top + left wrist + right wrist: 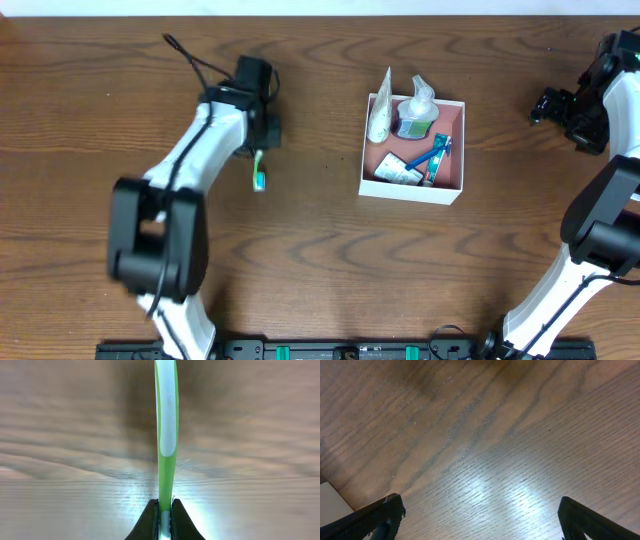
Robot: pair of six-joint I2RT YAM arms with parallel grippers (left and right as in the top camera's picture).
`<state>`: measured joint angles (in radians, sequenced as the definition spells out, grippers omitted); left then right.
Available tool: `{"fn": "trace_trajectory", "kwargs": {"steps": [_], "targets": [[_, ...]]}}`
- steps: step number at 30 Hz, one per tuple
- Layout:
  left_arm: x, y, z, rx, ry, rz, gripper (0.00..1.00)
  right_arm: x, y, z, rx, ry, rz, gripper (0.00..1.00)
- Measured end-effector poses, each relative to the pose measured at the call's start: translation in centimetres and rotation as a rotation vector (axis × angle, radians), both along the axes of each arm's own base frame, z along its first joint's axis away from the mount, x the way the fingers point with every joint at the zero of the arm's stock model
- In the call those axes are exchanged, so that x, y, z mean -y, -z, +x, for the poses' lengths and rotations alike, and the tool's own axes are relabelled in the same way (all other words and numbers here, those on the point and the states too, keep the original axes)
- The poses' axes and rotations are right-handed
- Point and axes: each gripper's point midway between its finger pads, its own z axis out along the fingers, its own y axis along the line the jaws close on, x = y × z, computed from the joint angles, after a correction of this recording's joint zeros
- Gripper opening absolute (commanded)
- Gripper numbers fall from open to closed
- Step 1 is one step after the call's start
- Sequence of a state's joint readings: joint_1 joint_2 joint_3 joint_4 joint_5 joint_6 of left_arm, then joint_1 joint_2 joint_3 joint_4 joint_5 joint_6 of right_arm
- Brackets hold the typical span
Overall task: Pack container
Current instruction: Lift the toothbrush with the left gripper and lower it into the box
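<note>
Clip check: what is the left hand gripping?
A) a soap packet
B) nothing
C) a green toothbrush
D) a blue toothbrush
C: in the wrist view the left hand is pinched shut on the handle of the green toothbrush.

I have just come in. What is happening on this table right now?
The robot is packing toiletries into the container. The left hand is shut on a green toothbrush, out over the table to the left of the container; whether it is lifted is not clear. A white tube, a pump bottle, a blue razor and a small packet are inside the container. The right hand is open and empty, far to the right.
</note>
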<state>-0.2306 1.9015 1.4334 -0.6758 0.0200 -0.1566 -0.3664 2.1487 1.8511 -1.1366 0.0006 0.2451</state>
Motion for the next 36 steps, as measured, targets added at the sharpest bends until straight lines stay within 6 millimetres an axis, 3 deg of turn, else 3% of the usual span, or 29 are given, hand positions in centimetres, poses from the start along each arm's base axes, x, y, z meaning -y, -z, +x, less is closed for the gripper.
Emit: {"fn": "trace_trajectory", "kwargs": {"steps": [1, 4, 7, 9, 12, 15, 17, 20, 24, 31, 36], "targets": [[0.2, -2.1, 0.4, 0.053, 0.002, -0.012, 0.06, 0.0, 0.0, 0.0, 0.001, 0.000, 0.000, 0.99], [1.5, -10.8, 1.2, 0.284, 0.026, -0.070, 0.06, 0.0, 0.0, 0.0, 0.000, 0.000, 0.000, 0.99], [4.2, -19.3, -0.1, 0.506, 0.090, -0.142, 0.06, 0.0, 0.0, 0.0, 0.000, 0.000, 0.000, 0.99], [6.6, -23.4, -1.6, 0.614, 0.151, -0.194, 0.06, 0.0, 0.0, 0.0, 0.000, 0.000, 0.000, 0.99], [11.7, -28.0, -4.3, 0.749, 0.287, -0.280, 0.06, 0.0, 0.0, 0.0, 0.000, 0.000, 0.000, 0.99], [16.8, -29.6, -6.2, 0.813, 0.421, -0.338, 0.06, 0.0, 0.0, 0.0, 0.000, 0.000, 0.000, 0.99], [19.5, -29.8, -6.9, 0.841, 0.494, -0.355, 0.06, 0.0, 0.0, 0.0, 0.000, 0.000, 0.000, 0.99], [23.8, -28.1, -7.4, 0.854, 0.620, -0.334, 0.06, 0.0, 0.0, 0.0, 0.000, 0.000, 0.000, 0.99], [27.7, -23.4, -6.6, 0.820, 0.736, -0.265, 0.06, 0.0, 0.0, 0.0, 0.000, 0.000, 0.000, 0.99], [30.1, -13.8, -4.2, 0.684, 0.808, -0.158, 0.06, 0.0, 0.0, 0.0, 0.000, 0.000, 0.000, 0.99], [30.7, -9.7, -3.6, 0.626, 0.844, -0.114, 0.08, 0.0, 0.0, 0.0, 0.000, 0.000, 0.000, 0.99]]}}
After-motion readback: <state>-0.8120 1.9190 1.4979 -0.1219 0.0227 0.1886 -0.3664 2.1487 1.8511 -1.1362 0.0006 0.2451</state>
